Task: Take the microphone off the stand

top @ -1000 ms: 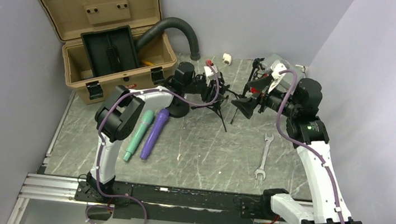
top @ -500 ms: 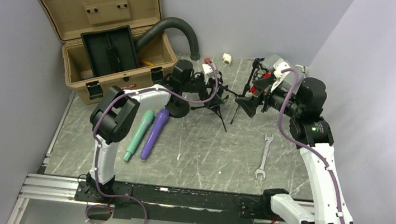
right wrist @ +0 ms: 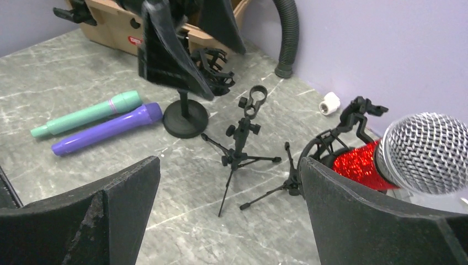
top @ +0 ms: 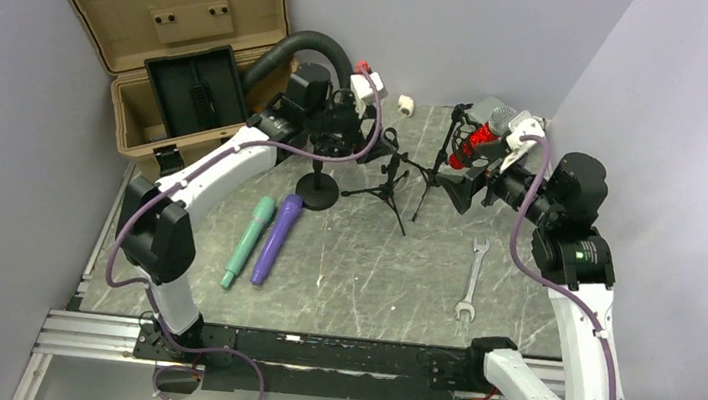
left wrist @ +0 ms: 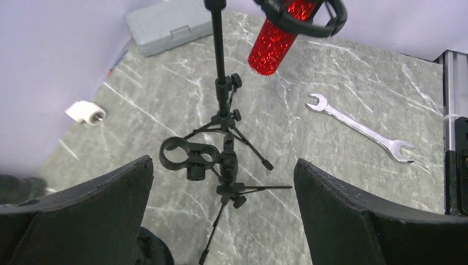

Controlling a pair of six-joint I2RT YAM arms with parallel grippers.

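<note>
At the left of the top view, a teal microphone [top: 247, 241] and a purple microphone [top: 275, 239] lie side by side on the table [top: 371, 282], free of any stand. Just right of them, in the upper middle, the left gripper [left wrist: 223, 161] hangs with its jaws spread wide and nothing between them. Its wrist view looks down on a small tripod [left wrist: 226, 190] whose clip [left wrist: 187, 156] is empty.

Further right, in the upper right of the top view, stands the tall stand [left wrist: 221, 72] with the red microphone [top: 471, 139] in its ring clip [left wrist: 331, 16] — the only microphone mounted. Its long axis is tilted, with the silver grille [right wrist: 425, 154] up toward the back wall and the red body slanting down toward the table's middle.

Rightmost is the right gripper [right wrist: 229, 161], also fully open and holding nothing. In its wrist view the microphone sits at the right edge, beyond the right-hand finger rather than between the two. This arm is plainly the nearer — so I judge that the next move is a swing of the jaws rightward to straddle the red body across its axis, below the clip.
</note>
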